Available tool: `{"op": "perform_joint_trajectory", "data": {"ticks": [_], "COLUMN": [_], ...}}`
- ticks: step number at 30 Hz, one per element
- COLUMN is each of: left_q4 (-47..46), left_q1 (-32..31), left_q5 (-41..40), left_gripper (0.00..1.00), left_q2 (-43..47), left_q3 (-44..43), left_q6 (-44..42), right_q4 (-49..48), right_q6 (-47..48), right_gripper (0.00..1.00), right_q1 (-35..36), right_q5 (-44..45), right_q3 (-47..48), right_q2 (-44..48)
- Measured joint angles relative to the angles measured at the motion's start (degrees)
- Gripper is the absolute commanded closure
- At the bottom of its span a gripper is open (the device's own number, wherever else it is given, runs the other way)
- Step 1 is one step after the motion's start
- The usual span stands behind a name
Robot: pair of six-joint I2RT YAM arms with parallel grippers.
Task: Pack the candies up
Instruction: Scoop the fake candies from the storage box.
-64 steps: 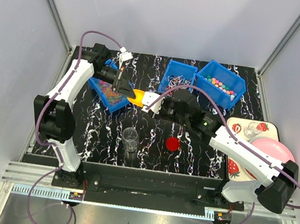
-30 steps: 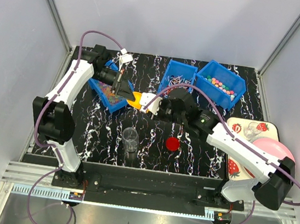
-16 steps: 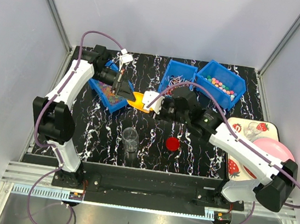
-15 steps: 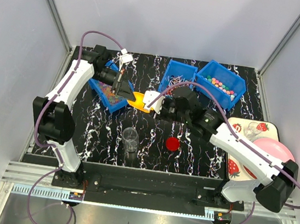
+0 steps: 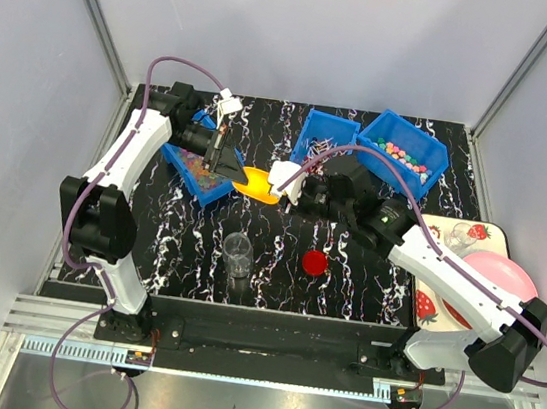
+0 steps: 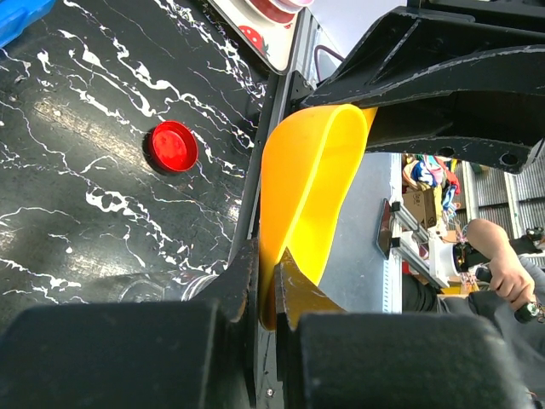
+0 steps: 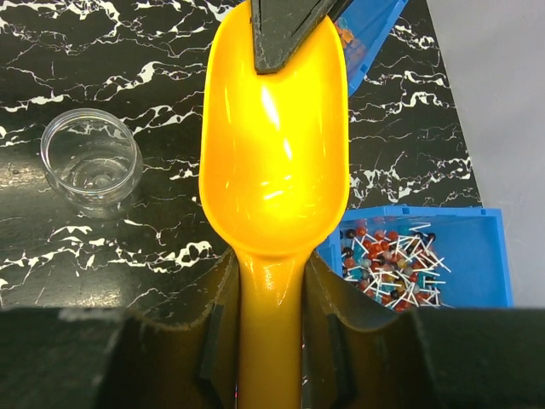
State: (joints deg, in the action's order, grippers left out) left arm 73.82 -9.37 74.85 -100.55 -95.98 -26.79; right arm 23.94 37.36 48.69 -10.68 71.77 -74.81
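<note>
Black marbled surface (image 5: 198, 245) under both arms, and over its middle hangs the yellow scoop (image 5: 256, 182), pinned at both ends. The left tool (image 5: 232, 168) is clamped tight on the thin lip of the bowl; its own wrist view shows the rim squeezed between the fingers. The right tool (image 5: 284, 182) has the handle between its fingers, snug on both sides with no gap showing, so I read that as a grip too. The bowl is empty, not one sweet in it. Now the line that matters: the scoop's long axis runs across the surface, handle toward the right arm, bowl toward the left arm. The nearest candies (image 5: 196, 167) lie in the blue bin (image 5: 212, 193) just past the bowl end, below the left tool. More sit at the back: sweets on sticks (image 7: 387, 256) and pastel balls (image 5: 401, 153), behind the right wrist. The clear cup (image 5: 238, 253) stands empty toward the near edge, with the red lid (image 5: 315, 263) apart to its right. My call — a handover to the right arm, then a dip straight along that axis into the left bin.
</note>
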Motion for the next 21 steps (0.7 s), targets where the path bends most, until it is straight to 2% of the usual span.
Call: {"op": "perform_joint_trajectory", "data": {"ticks": [5, 9, 14, 16, 21], "left_q4": [-0.1, -0.1, -0.7, -1.1, -1.9], "left_q1": [0.0, -0.2, -0.8, -1.0, -1.0], "left_q5": [-0.1, -0.5, -1.4, -1.9, -2.5], "left_gripper": [0.95, 0.9, 0.75, 0.72, 0.55], "left_q2": [-0.1, -0.2, -0.2, -0.2, -0.2], "left_q3": [0.0, 0.0, 0.0, 0.0, 0.0], "left_q6": [0.8, 1.5, 2.3, 2.4, 2.8], "right_q4": [0.0, 0.5, 1.6, 1.8, 1.6], "right_q6": [-0.5, -1.1, -1.7, -1.9, -2.2], "right_gripper": [1.0, 1.0, 1.0, 1.0, 1.0], "right_q1": [0.0, -0.2, -0.4, -0.4, -0.4], "right_q5": [-0.2, -0.6, -1.0, -1.1, -1.0], "right_q3": [0.0, 0.2, 0.7, 0.8, 1.0], "right_q2": [0.0, 0.0, 0.0, 0.0, 0.0]}}
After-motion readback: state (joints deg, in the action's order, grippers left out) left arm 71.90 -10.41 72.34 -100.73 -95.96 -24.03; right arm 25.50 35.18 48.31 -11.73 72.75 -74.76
